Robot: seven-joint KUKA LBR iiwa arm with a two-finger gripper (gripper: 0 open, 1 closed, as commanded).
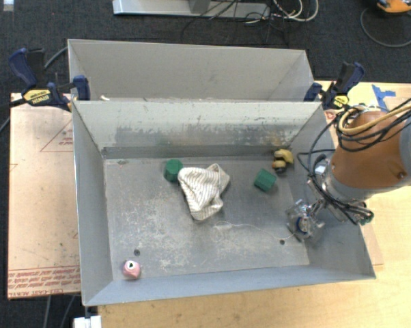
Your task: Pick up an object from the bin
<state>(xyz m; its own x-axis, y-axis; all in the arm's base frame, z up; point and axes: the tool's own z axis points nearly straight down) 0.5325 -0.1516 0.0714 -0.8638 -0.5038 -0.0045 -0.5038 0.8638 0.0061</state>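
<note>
Bin (89, 203): a big grey metal box with slanted walls and a flat floor.
Arm (369, 159): it comes in from the right side. It has a round orange cover, and black cables hang around it.
Hand (302, 225): it is low in the bin, on the right side of the floor, close to where the right wall starts.
Hand's grip: I cannot tell if the hand is let go or squeezed tight. It is too small and dark to see, so I cannot tell if it has anything in it.
Green block (265, 180): a little green block on the floor. It is the thing nearest to the hand. It lies up and to the left of the hand and does not touch it.
Yellow and black thing (282, 158): small, right at the foot of the back wall, just beside the green block.
Cloth (204, 191): a white rag with thin stripes, all crumpled up, in the middle of the floor.
Green round piece (173, 170): it sits at the left edge of the cloth and touches it.
Pink thing (131, 269): tiny and round, all alone in the front left corner, far from the hand.
</note>
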